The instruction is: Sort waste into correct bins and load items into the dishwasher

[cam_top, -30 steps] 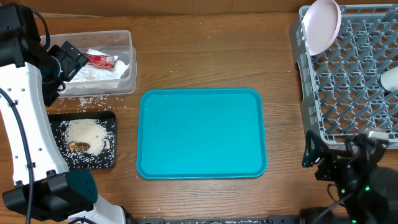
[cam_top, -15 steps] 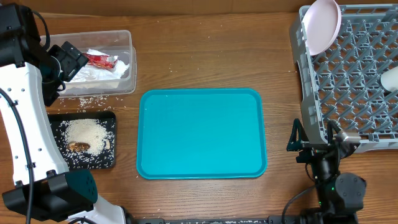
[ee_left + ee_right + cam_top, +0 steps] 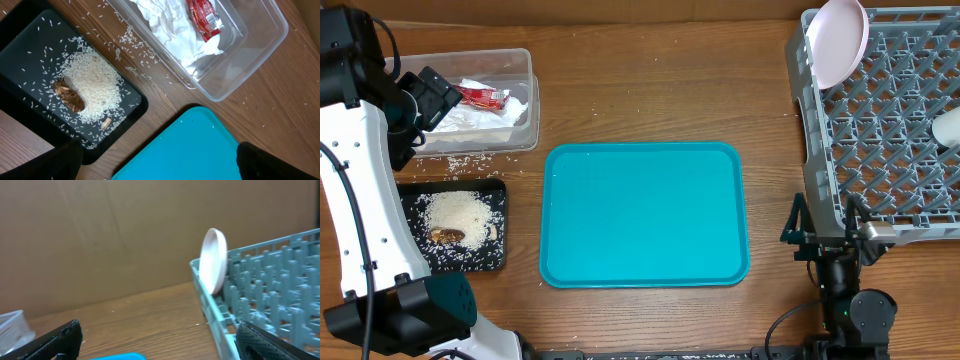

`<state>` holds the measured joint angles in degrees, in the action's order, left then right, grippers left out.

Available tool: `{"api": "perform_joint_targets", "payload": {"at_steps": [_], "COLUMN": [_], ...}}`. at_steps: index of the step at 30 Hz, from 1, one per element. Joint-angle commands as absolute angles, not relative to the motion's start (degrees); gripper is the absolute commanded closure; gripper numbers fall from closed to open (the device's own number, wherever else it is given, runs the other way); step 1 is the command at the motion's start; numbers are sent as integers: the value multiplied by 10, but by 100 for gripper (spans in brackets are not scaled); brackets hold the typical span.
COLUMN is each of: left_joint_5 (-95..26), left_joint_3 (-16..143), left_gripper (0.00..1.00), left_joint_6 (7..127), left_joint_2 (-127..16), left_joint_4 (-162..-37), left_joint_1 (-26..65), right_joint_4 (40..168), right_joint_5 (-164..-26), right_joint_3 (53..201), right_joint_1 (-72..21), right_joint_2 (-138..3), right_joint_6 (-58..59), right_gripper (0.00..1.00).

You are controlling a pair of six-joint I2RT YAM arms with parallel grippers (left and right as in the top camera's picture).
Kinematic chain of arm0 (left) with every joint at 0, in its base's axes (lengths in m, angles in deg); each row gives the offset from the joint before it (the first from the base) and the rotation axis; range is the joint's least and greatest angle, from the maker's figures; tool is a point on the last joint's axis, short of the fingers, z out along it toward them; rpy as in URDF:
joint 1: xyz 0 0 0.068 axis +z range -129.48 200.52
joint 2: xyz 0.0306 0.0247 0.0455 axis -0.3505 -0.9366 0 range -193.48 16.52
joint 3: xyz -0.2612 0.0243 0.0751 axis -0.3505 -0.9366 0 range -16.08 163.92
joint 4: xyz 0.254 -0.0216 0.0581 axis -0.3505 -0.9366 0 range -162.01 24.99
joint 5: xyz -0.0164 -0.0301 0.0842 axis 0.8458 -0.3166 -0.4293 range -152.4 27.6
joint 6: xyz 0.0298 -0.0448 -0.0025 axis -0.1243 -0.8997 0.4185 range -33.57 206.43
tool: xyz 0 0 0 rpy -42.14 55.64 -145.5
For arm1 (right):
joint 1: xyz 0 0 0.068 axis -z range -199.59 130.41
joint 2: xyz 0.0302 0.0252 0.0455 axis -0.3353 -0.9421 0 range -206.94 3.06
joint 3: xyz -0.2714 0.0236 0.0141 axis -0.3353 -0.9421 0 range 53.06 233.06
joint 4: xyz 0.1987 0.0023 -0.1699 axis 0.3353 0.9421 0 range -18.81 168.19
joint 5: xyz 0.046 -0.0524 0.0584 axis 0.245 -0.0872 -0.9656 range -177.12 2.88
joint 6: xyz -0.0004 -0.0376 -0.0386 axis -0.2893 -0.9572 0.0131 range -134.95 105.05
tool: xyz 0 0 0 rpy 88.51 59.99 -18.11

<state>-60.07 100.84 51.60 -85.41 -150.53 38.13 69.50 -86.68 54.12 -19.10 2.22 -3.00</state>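
The clear tub (image 3: pixel 520 62) at the back left holds crumpled white napkins (image 3: pixel 480 118) and a red wrapper (image 3: pixel 481 97). In front of it the black tray (image 3: pixel 496 255) carries a pile of rice (image 3: pixel 455 211) and a brown scrap (image 3: pixel 447 236). The grey dish rack (image 3: pixel 880 130) at the right has a white plate (image 3: pixel 839 40) standing on edge in its back left corner. My left gripper (image 3: pixel 428 98) hangs high over the tub, open and empty. My right gripper (image 3: pixel 827 232) is open and empty by the rack's front left corner.
A teal serving tray (image 3: pixel 645 215) lies in the middle of the table. Loose rice grains (image 3: pixel 470 162) are scattered on the wood between tub and black tray. A white rounded piece (image 3: pixel 948 125) sits in the rack at the right edge, partly cut off.
The right arm has swung left and down from the front right corner, and its gripper now stands beside the rack's front left corner. The left arm has not moved.
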Motion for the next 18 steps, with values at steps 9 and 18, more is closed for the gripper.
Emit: {"api": "perform_joint_targets", "payload": {"at_steps": [9, 18], "left_joint_5": [-600, -600], "left_joint_3": [1010, 1010], "left_gripper": [0, 0], "left_joint_6": [511, 511], "left_joint_2": [-862, -862], "left_joint_4": [-1504, -1504], "left_joint_1": [377, 377], "right_joint_4": [759, 760], "right_joint_5": [-853, -856], "right_joint_3": [535, 535], "right_joint_1": [-145, -145], "right_joint_2": [29, 29], "right_joint_6": [-62, -120], "right_gripper": [0, 0]}}
